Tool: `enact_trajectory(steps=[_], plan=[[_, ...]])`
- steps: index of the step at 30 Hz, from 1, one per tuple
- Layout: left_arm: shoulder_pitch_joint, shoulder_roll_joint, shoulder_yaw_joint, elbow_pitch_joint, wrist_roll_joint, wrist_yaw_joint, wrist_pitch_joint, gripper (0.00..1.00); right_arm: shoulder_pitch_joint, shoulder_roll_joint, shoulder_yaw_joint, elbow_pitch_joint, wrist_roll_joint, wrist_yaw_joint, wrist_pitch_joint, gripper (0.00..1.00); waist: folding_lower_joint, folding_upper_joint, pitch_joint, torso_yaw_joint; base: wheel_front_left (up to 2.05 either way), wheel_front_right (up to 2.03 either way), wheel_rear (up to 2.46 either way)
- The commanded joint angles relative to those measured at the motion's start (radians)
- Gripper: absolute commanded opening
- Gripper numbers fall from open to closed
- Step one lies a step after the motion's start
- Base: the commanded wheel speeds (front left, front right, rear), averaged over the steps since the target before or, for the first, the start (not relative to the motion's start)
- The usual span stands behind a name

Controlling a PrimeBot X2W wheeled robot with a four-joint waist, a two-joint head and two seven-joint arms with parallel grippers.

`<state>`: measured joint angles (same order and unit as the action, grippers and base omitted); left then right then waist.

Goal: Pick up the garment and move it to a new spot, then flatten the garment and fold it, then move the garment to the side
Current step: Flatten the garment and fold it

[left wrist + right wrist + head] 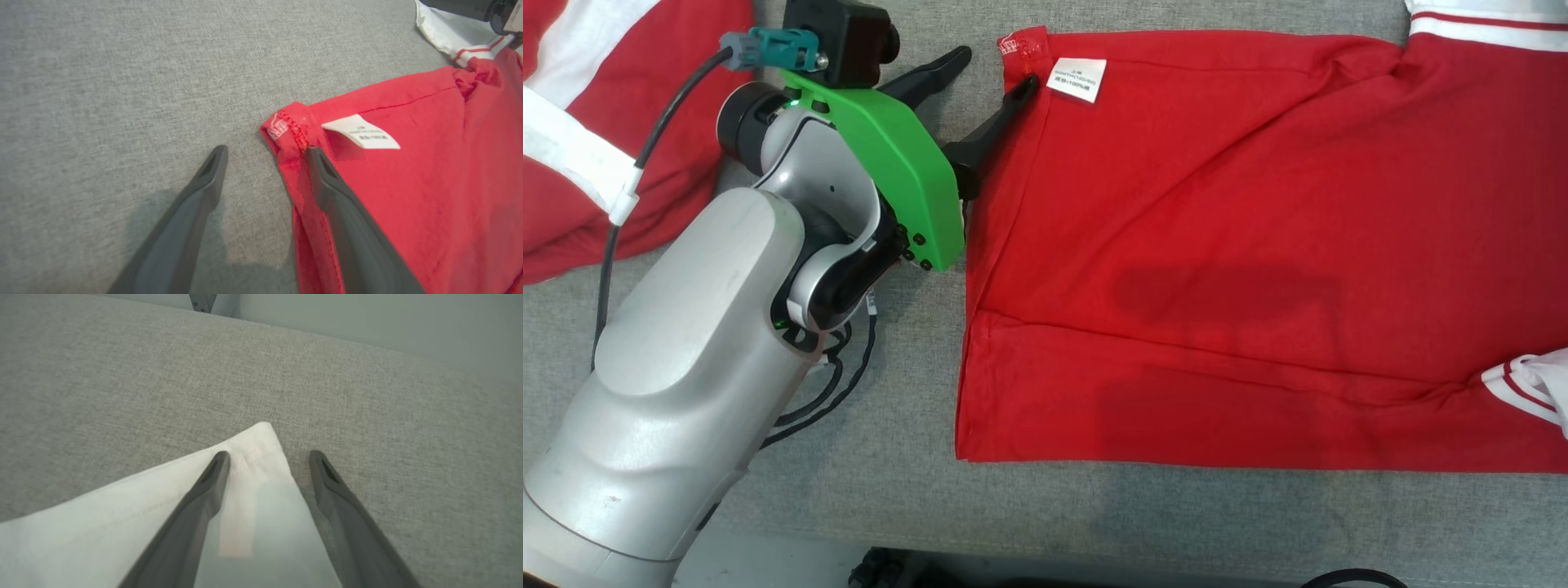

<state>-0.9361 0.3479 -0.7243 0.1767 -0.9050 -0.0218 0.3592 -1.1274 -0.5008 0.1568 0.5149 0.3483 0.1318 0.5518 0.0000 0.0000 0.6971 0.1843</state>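
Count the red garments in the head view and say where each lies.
2. One red garment spreads across the centre and right, its corner by the left gripper; a second, white-striped garment lies bunched at the left edge, cut off. Others may be hidden.

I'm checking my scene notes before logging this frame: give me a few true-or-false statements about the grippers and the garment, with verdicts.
1. The left gripper is shut on the garment. False: it is open, one finger over the garment's edge, the other over the grey surface.
2. A white label lies on the garment near the left gripper. True.
3. The garment is blue. False: it is red.
4. The right gripper is open, with white cloth between its fingers. True.
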Motion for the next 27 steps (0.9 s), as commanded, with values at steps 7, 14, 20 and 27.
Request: enact_trajectory(steps=[7, 14, 20, 27], plan=[[-0.01, 0.004, 0.011, -0.035, -0.037, -0.007, 0.017, 1.0, 0.049, 0.0, 0.022, 0.044, 0.009, -0.002, 0.0, 1.0, 0.0, 0.0, -0.003, -0.012, 0.0, 0.0, 0.0], [-0.025, -0.018, 0.003, 0.001, -0.062, -0.008, 0.038, 0.51, 0.061, 0.006, 0.053, 0.045, 0.027, -0.002, -0.005, 0.0, 0.0, 0.0, 0.007, -0.027, 0.0, 0.0, 0.0], [-0.033, -0.021, 0.03, 0.056, -0.05, -0.021, -0.026, 0.0, 0.057, 0.008, 0.045, 0.038, 0.057, -0.002, -0.073, 0.0, 0.0, 0.0, -0.009, -0.047, 0.0, 0.0, 0.0], [0.003, 0.008, 0.053, 0.099, -0.06, -0.028, -0.069, 0.0, 0.074, -0.022, 0.038, 0.0, 0.106, -0.002, -0.179, 0.0, 0.0, 0.0, -0.064, -0.072, 0.0, 0.0, 0.0]])
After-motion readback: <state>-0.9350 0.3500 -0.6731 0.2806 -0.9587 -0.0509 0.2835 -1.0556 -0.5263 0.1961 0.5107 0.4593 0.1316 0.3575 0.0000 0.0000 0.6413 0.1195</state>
